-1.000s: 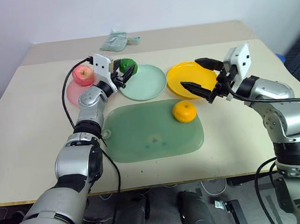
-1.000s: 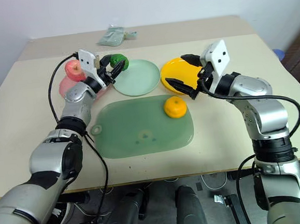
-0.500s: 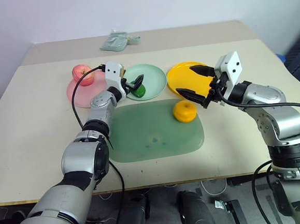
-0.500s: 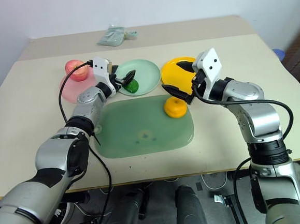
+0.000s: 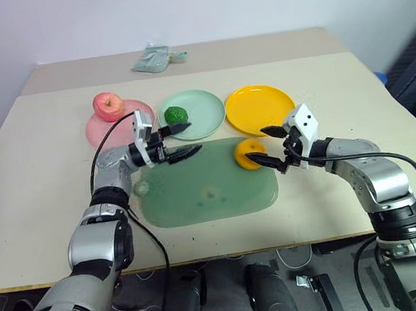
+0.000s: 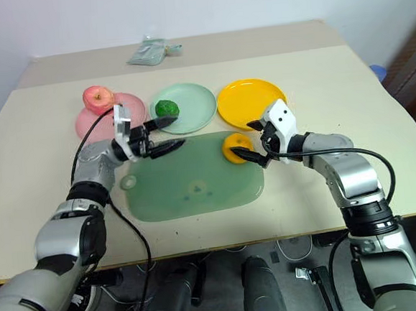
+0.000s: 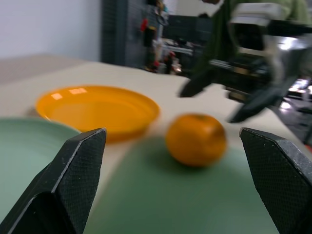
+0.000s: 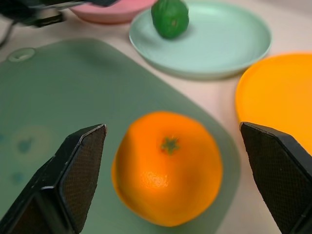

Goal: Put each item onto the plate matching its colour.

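Right gripper [image 5: 274, 149] spread wide, fingers apart, level with the orange [image 5: 250, 153] and just beside it on the side away from the mat's middle; one finger above the fruit, one below, neither seen touching it. Left gripper [image 5: 182, 141] also spread apart, empty, pointing across toward the orange from over the far-left corner of the green mat [image 5: 204, 192], well apart from the fruit.

Taking the green mat as landmark:
- orange resting on the mat, at its far right corner, stem dimple up in the right wrist view.
- yellow-orange plate [image 5: 260, 109] just beyond the mat's far right edge, bare, near the orange but not under it.
- mint green plate [image 5: 201, 113] just beyond the mat's far edge, centre-left, carrying the dark green vegetable [image 5: 175, 115] on its left part.
- pink plate [image 5: 120, 123] beyond the mat's far left corner, beside the mint one, with the pink-red apple [image 5: 107, 104] sitting on its far left rim area.
- small pale green packet [image 5: 156, 59] far beyond the mat, at the back of the surface [image 5: 37, 176].
- small round hole near the mat's left edge, below the left gripper.
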`<state>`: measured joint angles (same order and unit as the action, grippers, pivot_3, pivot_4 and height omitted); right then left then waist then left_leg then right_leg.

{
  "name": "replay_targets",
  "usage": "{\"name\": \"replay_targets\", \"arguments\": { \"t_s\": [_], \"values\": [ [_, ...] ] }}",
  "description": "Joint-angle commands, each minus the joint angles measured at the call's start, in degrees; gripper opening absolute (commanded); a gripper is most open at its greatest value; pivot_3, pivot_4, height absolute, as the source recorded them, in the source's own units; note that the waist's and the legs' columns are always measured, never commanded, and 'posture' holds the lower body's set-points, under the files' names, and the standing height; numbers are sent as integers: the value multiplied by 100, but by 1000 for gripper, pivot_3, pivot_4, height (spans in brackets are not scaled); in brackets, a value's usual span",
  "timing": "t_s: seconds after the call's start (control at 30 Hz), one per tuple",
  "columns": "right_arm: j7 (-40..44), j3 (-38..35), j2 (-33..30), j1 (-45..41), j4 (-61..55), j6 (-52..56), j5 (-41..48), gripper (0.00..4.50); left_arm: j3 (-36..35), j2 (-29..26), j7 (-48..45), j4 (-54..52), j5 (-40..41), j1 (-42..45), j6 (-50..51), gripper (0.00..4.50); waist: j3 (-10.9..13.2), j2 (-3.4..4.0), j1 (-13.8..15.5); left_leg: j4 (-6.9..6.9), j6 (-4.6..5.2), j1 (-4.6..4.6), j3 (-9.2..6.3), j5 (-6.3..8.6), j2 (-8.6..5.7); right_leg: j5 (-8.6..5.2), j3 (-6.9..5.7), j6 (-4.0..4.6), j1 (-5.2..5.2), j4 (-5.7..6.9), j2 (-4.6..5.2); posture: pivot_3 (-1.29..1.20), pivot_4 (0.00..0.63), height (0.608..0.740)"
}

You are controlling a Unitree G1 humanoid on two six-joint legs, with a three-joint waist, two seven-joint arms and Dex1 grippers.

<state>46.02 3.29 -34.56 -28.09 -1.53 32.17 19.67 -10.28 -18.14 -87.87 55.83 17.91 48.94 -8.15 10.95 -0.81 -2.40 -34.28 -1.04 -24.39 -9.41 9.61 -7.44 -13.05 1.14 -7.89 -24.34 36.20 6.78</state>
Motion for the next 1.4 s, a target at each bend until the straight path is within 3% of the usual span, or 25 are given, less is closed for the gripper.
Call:
{"name": "replay_targets", "arguments": {
  "t_s": [0.03, 0.13, 0.3, 0.33, 0.6, 0.8, 0.97, 1.03, 1.1, 1.27, 1.4],
  "values": [
    [-139, -154, 147, -193, 84, 130, 58, 4500, -18, -217, -231, -858, 322, -222, 386, 4473, 0, 0, 10, 0, 0, 0, -2, 0, 0, 0, 0, 0, 0, 0, 0, 0, 150, 740],
    [-62, -86, 156, -172, 134, 248, 55, 4500, 54, -353, -224, -1420, 385, -514, 635, 4473, 0, 1, 6, 0, 0, 0, -3, 0, 0, 0, 0, 1, 0, 0, 0, 0, 150, 740],
    [15, -37, 176, -149, 134, 265, -4, 2861, 101, -545, -52, -2329, 553, -859, 1145, 4500, -1, 1, 8, 0, -1, 1, -4, 0, 0, 0, 1, 1, 0, 0, 1, 0, 150, 740],
    [12, -18, 159, -161, 118, 230, -48, 2828, 97, -582, -9, -2441, 580, -893, 1216, 4500, -1, 1, 8, 0, -1, 1, -4, 0, 0, 0, 1, 1, 0, 0, 0, 0, 150, 740],
    [-393, -449, 438, -765, 466, 19, 45, 2828, 38, -622, 366, -2885, 790, -1006, 1448, 4500, -1, 2, 4, 1, -1, 1, -3, 0, 0, 1, 1, 2, -2, -1, 0, 0, 150, 740],
    [-1553, -678, 885, -1929, 2469, -1317, -656, 2828, 50, -566, 933, -3025, 793, -1043, 1445, 4500, -1, 2, 1, 5, -7, 2, -1, -4, 2, 5, 3, 8, -4, 0, -1, 0, 150, 740],
    [-1745, -595, 1197, -2547, 4193, -2262, -1058, 2828, 141, -530, 1236, -3115, 765, -1143, 1428, 4500, -1, 2, -7, 9, -7, 2, 0, -4, 0, 5, 5, 9, -5, -1, -1, 0, 150, 740],
    [-1743, -602, 1305, -2756, 4886, -2517, -1151, 3916, 161, -548, 1304, -3190, 769, -1218, 1400, 4500, 0, 3, -20, 10, -8, 2, 1, -5, 0, 5, 6, 9, -8, 0, -1, 0, 150, 740],
    [-1715, -578, 1337, -2884, 5351, -2737, -1256, 4440, 170, -603, 1323, -3270, 778, -1303, 1383, 4500, 0, 4, -24, 12, -8, 2, 2, -5, 1, 5, 9, 9, -10, 1, -2, 0, 150, 740],
    [-1582, -670, 1294, -3006, 5528, -3131, -1256, 4440, 71, -769, 1330, -3279, 840, -1395, 1323, 4500, 0, 4, -27, 14, -9, 2, 2, -6, 2, 5, 10, 10, -12, 2, -4, 0, 150, 740],
    [-827, -820, 1177, -2655, 4478, -3304, -865, 4440, 28, -886, 1264, -3103, 851, -1414, 1191, 4500, 0, 5, -21, 13, -9, 2, 2, -5, 1, 5, 11, 10, -12, 2, -4, 0, 150, 740]
  ]
}}
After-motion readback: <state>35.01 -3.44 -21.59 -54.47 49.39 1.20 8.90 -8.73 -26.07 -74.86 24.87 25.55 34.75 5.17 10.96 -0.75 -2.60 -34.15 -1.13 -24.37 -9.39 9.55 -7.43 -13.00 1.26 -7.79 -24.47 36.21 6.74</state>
